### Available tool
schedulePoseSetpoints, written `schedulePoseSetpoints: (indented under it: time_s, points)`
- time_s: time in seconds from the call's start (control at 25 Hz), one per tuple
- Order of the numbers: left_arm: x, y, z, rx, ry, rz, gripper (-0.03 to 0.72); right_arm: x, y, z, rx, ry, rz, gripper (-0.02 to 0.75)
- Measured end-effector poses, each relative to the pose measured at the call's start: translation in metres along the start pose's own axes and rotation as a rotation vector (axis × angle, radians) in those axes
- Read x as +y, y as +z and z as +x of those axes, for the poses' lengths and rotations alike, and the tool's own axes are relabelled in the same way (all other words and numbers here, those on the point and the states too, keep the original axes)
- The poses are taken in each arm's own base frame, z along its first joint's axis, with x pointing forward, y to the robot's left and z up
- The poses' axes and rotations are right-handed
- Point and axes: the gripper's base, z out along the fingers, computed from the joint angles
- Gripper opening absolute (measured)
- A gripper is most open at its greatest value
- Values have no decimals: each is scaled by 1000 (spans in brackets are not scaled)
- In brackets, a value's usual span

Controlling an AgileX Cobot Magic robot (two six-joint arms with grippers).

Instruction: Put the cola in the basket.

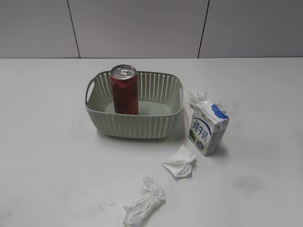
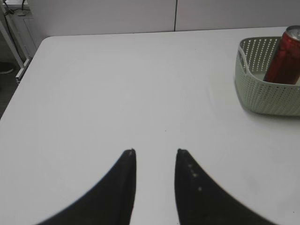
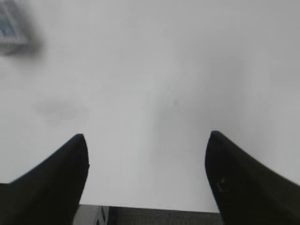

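The red cola can (image 1: 125,91) stands upright inside the pale green basket (image 1: 135,125), toward its left side. Both also show at the right edge of the left wrist view, the cola (image 2: 286,55) in the basket (image 2: 267,96). Neither arm shows in the exterior view. My left gripper (image 2: 156,151) is open and empty over bare table, far to the left of the basket. My right gripper (image 3: 146,136) is wide open and empty over bare table near the table's edge.
A white-and-blue milk carton (image 1: 207,128) stands right of the basket; a blurred corner of it shows in the right wrist view (image 3: 11,26). Crumpled tissues lie behind the carton (image 1: 198,98), in front of the basket (image 1: 180,162) and near the front (image 1: 143,202).
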Motion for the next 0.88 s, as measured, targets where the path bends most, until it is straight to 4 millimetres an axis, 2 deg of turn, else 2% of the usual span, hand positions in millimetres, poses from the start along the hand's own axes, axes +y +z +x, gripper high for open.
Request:
schedulePoseSetpoints:
  time_s: [0.24,0.48,0.64,0.88]
  points:
    - [0,0,0,0,0,0,232,11,10,87,-24,36,-53,585]
    - [0,0,0,0,0,0,231,18,-1,150,-164,42,-72,585]
    - [0,0,0,0,0,0,231,22,-16,182,-290,32,-70,585]
    - [0,0,0,0,0,0,231,25,-42,216,-552,14,-59,585]
